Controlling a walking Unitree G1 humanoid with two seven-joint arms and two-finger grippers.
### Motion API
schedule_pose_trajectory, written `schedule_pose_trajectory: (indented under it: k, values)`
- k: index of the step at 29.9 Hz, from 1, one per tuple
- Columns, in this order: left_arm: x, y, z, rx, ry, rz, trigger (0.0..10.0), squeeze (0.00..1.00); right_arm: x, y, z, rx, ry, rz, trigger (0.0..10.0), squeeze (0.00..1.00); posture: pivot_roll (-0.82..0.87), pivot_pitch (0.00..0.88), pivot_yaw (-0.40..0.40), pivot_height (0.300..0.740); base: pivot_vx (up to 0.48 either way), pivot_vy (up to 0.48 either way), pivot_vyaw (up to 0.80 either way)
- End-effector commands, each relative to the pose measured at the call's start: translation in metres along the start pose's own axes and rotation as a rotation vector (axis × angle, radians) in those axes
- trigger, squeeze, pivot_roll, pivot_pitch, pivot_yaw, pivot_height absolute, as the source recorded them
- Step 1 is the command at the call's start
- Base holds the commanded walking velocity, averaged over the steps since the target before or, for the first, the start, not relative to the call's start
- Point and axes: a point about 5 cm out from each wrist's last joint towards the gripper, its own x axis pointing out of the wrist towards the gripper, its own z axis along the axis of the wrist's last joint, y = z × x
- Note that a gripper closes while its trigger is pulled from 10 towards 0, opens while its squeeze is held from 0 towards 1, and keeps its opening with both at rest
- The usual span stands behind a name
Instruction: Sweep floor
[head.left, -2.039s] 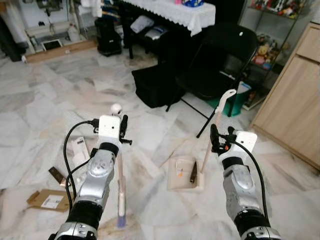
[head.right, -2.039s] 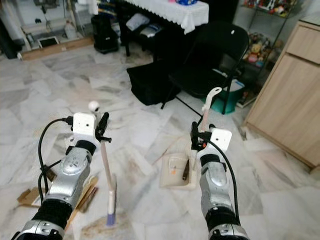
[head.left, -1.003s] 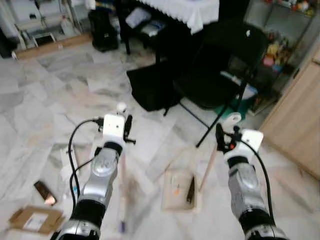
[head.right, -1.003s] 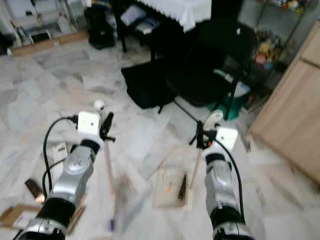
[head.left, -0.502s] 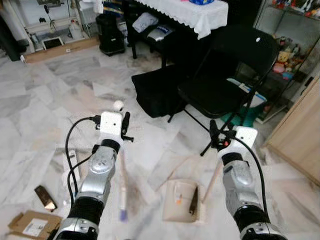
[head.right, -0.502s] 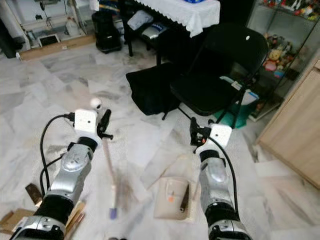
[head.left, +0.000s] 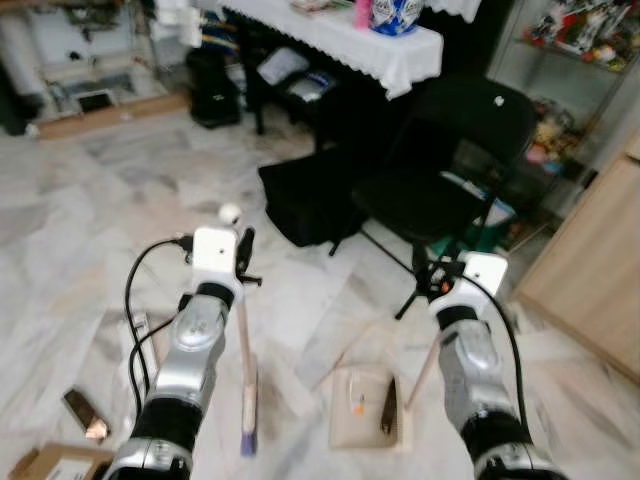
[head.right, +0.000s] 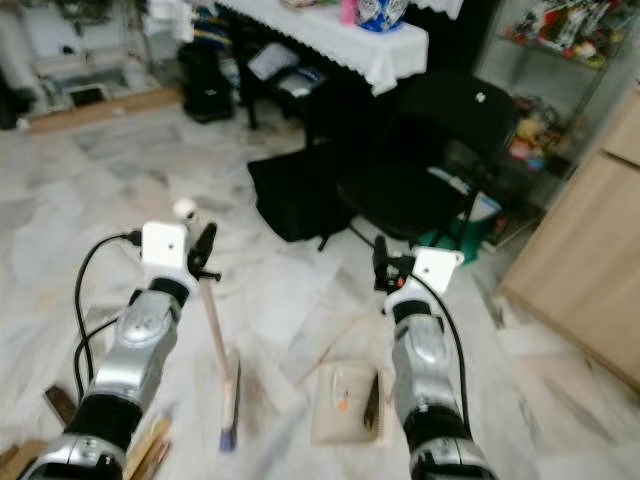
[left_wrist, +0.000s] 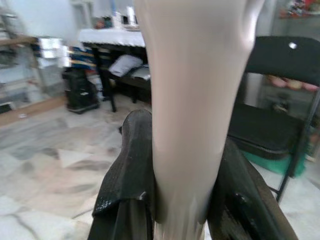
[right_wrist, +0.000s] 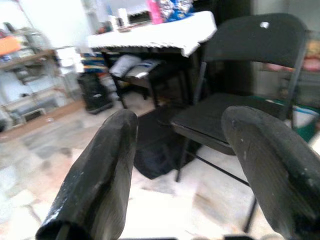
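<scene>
Broom (head.left: 243, 370) stands nearly upright on the marble floor (head.left: 90, 220) in front of the robot, its pale stick rising from a purple-tipped brush head to a round knob at the top. The left gripper (head.left: 243, 262) is clamped on the upper stick just below that knob; in the left wrist view the two black fingers (left_wrist: 131, 170) press the stick from either side. The stick looks light and stiff, smooth enough to twist in the grip, so a high hold gives reach but probably little downward force on the bristles.

Just to the right of the brush head lies the beige dustpan (head.left: 368, 420) flat on the floor, holding a dark scrap and a small orange bit. Its long pale handle (head.left: 425, 365) slants up toward the right gripper (head.left: 428, 275). The right wrist view shows that gripper's fingers (right_wrist: 95, 180) spread apart with only the black folding chair (head.left: 450, 150) beyond, so it is not holding the handle.
</scene>
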Motion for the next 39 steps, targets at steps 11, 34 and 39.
schedule_pose_trajectory:
  k: [11, 34, 39]
  values:
    - [0.004, -0.008, 0.012, 0.012, -0.054, -0.037, 10.0, 0.0, 0.0, -0.001, 0.001, 0.006, -0.007, -0.009, 10.0, 0.0, -0.01, 0.03, 0.006, 0.74, 0.0, 0.0, 0.0]
    - [0.005, -0.009, 0.011, 0.019, -0.047, -0.05, 10.0, 0.0, -0.011, -0.041, -0.019, -0.096, 0.159, -0.279, 10.0, 0.0, -0.01, 0.047, 0.013, 0.74, 0.0, 0.0, -0.19]
    - [0.005, -0.009, 0.012, 0.019, -0.048, -0.05, 10.0, 0.0, -0.012, -0.038, -0.015, -0.065, 0.115, -0.233, 10.0, 0.0, -0.01, 0.05, 0.014, 0.74, 0.0, 0.0, 0.0]
